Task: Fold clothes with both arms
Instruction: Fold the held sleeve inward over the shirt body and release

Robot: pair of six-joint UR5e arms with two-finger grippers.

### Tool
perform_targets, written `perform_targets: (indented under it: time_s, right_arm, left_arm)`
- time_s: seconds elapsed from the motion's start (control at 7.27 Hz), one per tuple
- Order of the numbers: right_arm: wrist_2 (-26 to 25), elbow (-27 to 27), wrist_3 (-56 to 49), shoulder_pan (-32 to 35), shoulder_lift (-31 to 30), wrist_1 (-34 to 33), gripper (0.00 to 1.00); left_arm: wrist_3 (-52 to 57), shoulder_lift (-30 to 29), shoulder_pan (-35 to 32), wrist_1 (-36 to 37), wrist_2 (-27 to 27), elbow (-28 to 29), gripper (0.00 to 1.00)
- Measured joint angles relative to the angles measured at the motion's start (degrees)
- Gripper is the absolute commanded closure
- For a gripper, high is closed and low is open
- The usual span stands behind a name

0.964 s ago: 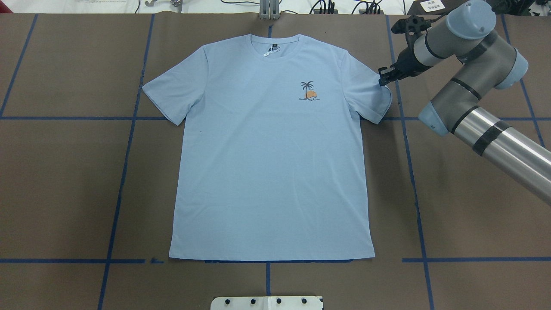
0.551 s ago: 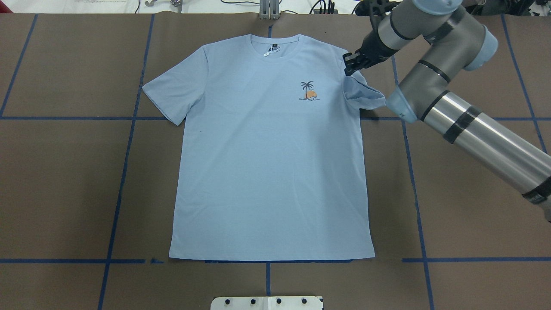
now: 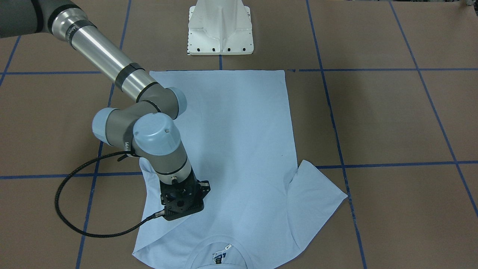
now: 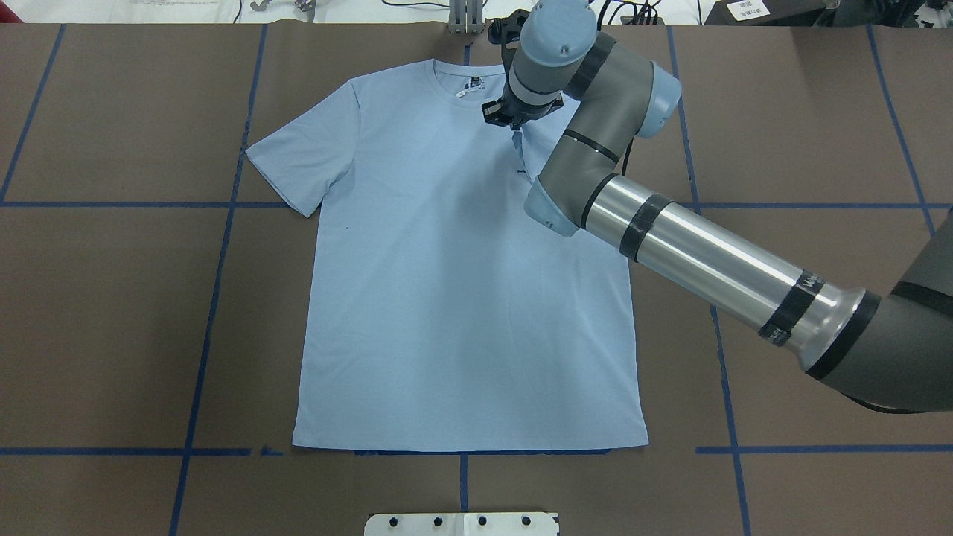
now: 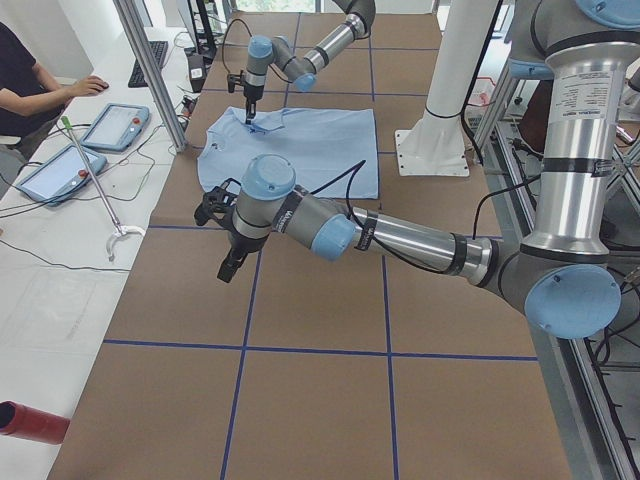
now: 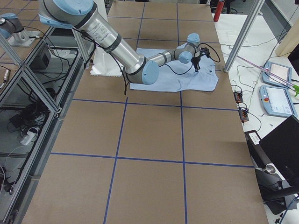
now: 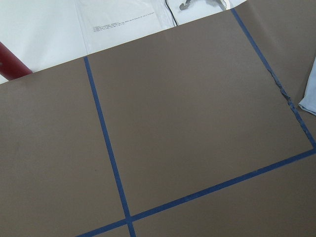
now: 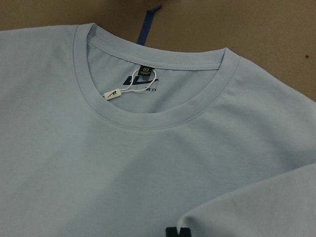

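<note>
Right arm outstretched, hand closed

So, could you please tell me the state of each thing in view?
T-shirt, spread front-up on the table, unfolded but for one sleeve.
Held sleeve, lifted and drawn over the chest.
Other sleeve, flat, spread out.
Right claw, shut on the held sleeve.
Left claw, over bare table; open or shut unclear.

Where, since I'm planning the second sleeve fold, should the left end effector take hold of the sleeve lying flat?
On the T-shirt, grip the cuff of the flat sleeve, coming in from the robot's left, low over the table. That hem is the sleeve's free outer edge. It lies spread flat and faces that side, so it can probably be pinched there and carried inward.
</note>
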Motion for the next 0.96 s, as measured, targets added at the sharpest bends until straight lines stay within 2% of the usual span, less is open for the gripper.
perform_targets:
  time_s: [0.14,0.41,0.55,0.69,0.83,0.96]
  right_arm:
    - [-2.60,-1.53,0.23,-0.57,0.64,0.07,0.00]
    - [-3.42,-2.14,0.49,-0.26,0.81,0.17,0.00]
    - [-0.75,-2.05,0.54,0.91,0.81,-0.05,0.00]
    - [5.10,-1.00,0.48,3.14,0.64,-1.83,0.00]
    - [10.50,1.70,0.14,5.35,0.35,-6.47,0.00]
    - [13.60,5.61,-1.00,6.82,-0.48,-12.44,0.00]
  left_arm:
    - [-1.42,-0.02,0.03,-0.05,0.00,-0.69,0.00]
    - [-3.97,-0.87,0.69,-0.01,0.25,-1.11,0.00]
    - [-6.76,-2.52,2.05,0.07,0.99,-0.90,0.00]
    - [-11.25,-4.33,4.68,0.09,2.92,-0.82,0.00]
    - [-17.32,-5.81,8.26,0.06,5.06,-0.81,0.00]
    - [-24.40,-6.95,11.79,-0.13,7.05,-0.79,0.00]
